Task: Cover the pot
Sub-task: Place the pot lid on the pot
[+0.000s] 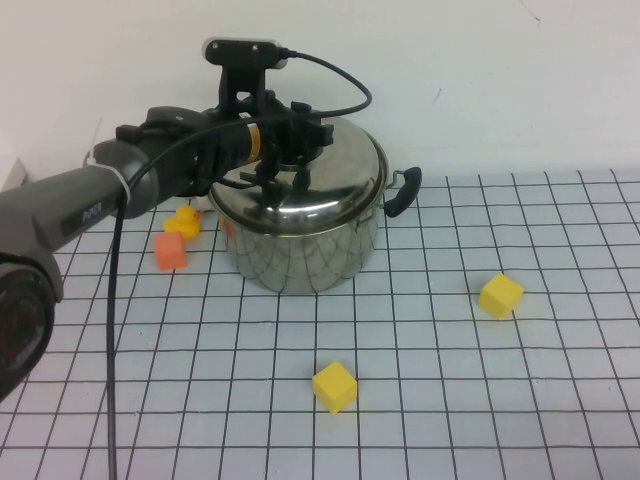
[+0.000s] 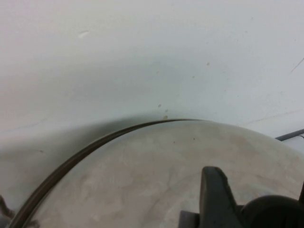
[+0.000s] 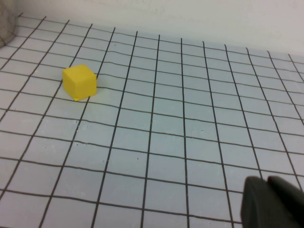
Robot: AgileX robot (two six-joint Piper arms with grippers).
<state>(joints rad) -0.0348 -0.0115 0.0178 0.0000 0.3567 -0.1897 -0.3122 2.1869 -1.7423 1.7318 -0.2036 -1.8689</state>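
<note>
- The left arm [image 1: 90,205] comes in from the left side of the table and reaches across to the top of the pot.
- An orange block [image 1: 171,251] sits on the grid table [image 1: 480,400] just left of the pot. A little yellow duck [image 1: 184,220] sits right behind it, partly hidden by the arm.
- The pot [image 1: 300,245] stands upright near the back of the table, a bit left of the middle. It is shiny and round, and its open side faces up.
- One black pot handle [image 1: 402,190] sticks out to the right. The other one is hidden behind the arm, so the handles seem to line up left to right.
- A shiny domed lid [image 1: 320,190] lies on top of the pot.
- The left gripper [image 1: 272,172] is right over the middle of the lid and looks closed on the dark knob there. The knob itself is mostly hidden by the fingers.
- In the left wrist view, the lid [image 2: 156,175] fills the lower part, with one dark finger [image 2: 214,197] in front of it.
- Two yellow blocks lie in front of the pot: one [image 1: 334,386] near the front middle, one [image 1: 500,296] to the right.
- I count one pot, one lid, one duck, one orange block and two yellow blocks.
- The right gripper [image 3: 273,204] shows only as a dark corner in the right wrist view, above bare table far from the yellow block [image 3: 80,82]. It is closed and empty.
</note>
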